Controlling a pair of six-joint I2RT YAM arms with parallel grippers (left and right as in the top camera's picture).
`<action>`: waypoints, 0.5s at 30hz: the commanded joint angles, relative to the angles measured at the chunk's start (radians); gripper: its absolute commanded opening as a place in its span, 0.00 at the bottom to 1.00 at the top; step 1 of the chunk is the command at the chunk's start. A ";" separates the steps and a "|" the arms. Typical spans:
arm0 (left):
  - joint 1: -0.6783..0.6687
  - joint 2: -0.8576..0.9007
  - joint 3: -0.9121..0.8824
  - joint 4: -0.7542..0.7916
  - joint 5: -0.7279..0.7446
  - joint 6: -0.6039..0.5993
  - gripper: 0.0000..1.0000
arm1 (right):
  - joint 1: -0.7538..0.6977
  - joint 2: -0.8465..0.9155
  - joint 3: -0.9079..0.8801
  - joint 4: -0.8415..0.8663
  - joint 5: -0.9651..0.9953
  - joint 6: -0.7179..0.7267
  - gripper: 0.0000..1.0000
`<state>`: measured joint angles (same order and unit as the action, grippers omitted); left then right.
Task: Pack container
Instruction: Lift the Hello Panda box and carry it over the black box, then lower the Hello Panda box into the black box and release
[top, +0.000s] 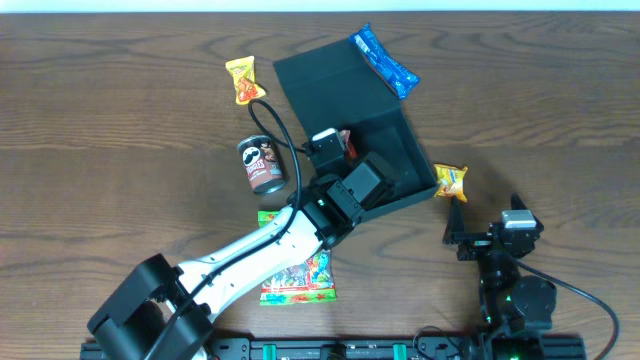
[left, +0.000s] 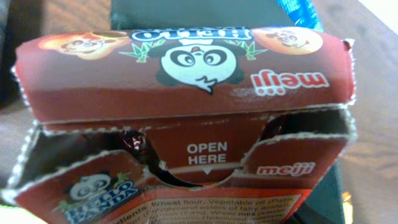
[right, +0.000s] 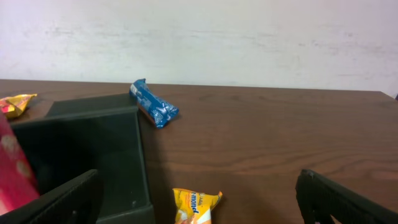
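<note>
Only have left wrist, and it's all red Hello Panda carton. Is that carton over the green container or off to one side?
Observer: Over it. Overhead shows the red carton at the left gripper, inside the outline of the open container.
Operator: What's outside it on the left?
Observer: A Pringles can sits on the table just left of the container.
Operator: Right arm in the way?
Observer: No. The right gripper is open and clear of the container's side, with a yellow packet on the table in front of it.
</note>
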<state>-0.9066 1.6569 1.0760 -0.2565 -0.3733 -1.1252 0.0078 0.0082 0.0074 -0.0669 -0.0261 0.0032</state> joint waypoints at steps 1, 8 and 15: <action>0.003 0.006 0.022 -0.027 0.019 0.010 0.57 | -0.007 -0.003 -0.002 -0.005 0.000 0.000 0.99; 0.003 0.053 0.022 -0.035 0.058 0.010 0.58 | -0.007 -0.003 -0.002 -0.005 0.000 0.000 0.99; 0.005 0.082 0.022 -0.028 0.037 0.011 0.69 | -0.007 -0.003 -0.002 -0.005 0.000 0.000 0.99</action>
<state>-0.9066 1.7283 1.0794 -0.2798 -0.3138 -1.1252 0.0074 0.0082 0.0074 -0.0669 -0.0261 0.0032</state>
